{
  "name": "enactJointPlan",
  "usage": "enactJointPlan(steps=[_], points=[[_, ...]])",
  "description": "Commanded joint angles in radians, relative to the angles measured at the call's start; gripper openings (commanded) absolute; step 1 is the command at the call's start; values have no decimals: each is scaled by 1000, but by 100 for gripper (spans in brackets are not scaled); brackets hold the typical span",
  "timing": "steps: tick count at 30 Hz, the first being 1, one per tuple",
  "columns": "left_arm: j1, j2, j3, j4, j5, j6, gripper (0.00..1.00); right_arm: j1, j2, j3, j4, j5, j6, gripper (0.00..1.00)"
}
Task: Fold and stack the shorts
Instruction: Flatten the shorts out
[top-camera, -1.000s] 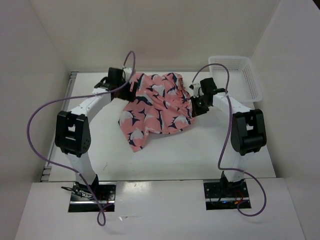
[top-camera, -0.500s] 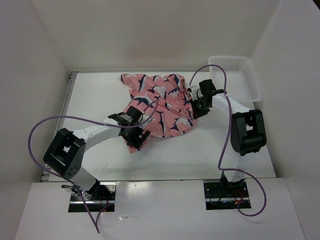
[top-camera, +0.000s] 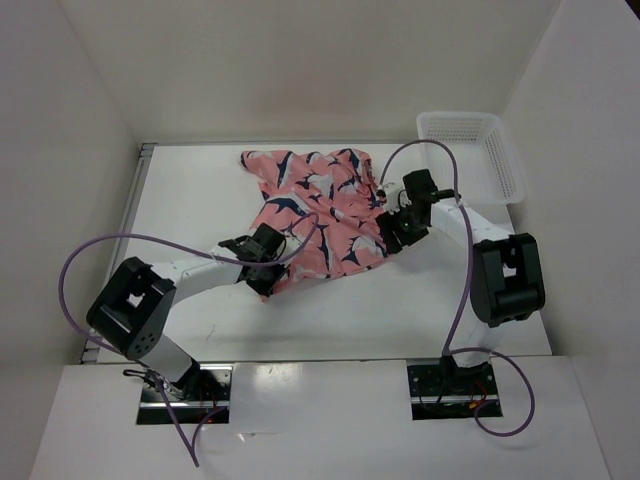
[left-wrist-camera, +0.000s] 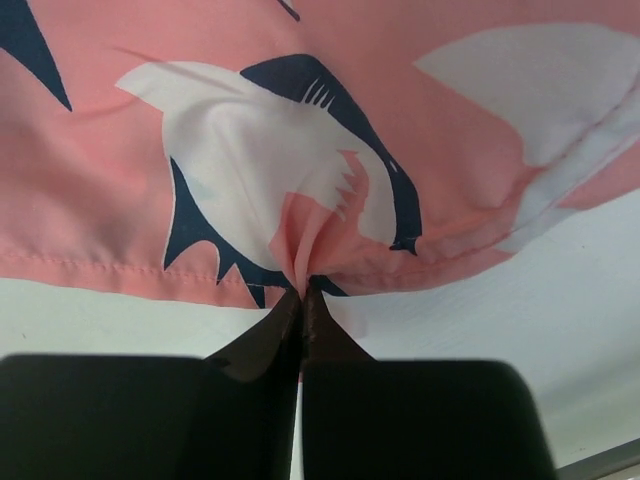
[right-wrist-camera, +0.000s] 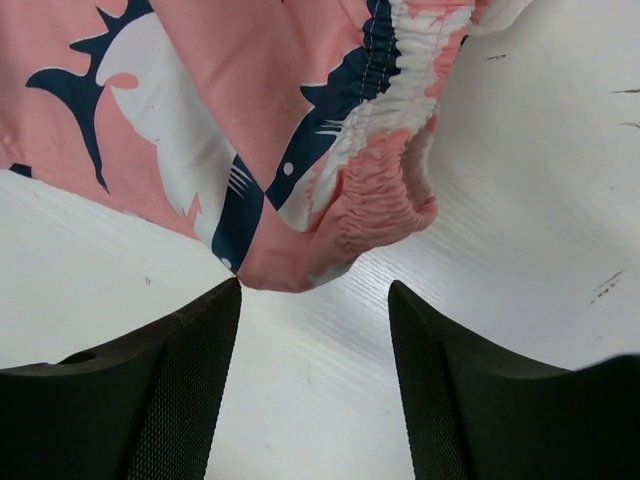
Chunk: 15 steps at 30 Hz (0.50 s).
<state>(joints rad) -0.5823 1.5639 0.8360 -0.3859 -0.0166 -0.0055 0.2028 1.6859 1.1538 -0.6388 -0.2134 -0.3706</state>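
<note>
Here the left gripper (left-wrist-camera: 302, 296) is pinched together on the near hem of the shorts (top-camera: 318, 205), and the cloth puckers where the tips meet. The right gripper (right-wrist-camera: 315, 290) stands wide apart and holds nothing, its fingers (right-wrist-camera: 170, 380) flanking the gathered waistband corner lying just ahead on the table (top-camera: 190, 200). The shorts lie spread mid-table, toward the far edge. A white mesh basket (top-camera: 475, 160) sits in the far right corner, apart from the cloth. Bare table shows at the left and along the near edge
</note>
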Motion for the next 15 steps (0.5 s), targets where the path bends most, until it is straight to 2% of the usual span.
enactJointPlan(steps=[1, 4, 10, 12, 15], points=[[1, 1, -48, -20, -60, 6, 0, -3, -12, -25, 71, -3, 57, 66], [1, -22, -69, -33, -103, 6, 0, -3, 46, -5, 110, -36, 111, 59], [21, -31, -69, -10, -149, 6, 0, -3, 124, 125, 120, -98, 209, 58], [32, -21, -69, 1, -149, 6, 0, -3, 161, 149, 129, -98, 261, 43], [94, 11, -34, 33, -134, 6, 0, -3, 208, 158, 140, -80, 285, 12]])
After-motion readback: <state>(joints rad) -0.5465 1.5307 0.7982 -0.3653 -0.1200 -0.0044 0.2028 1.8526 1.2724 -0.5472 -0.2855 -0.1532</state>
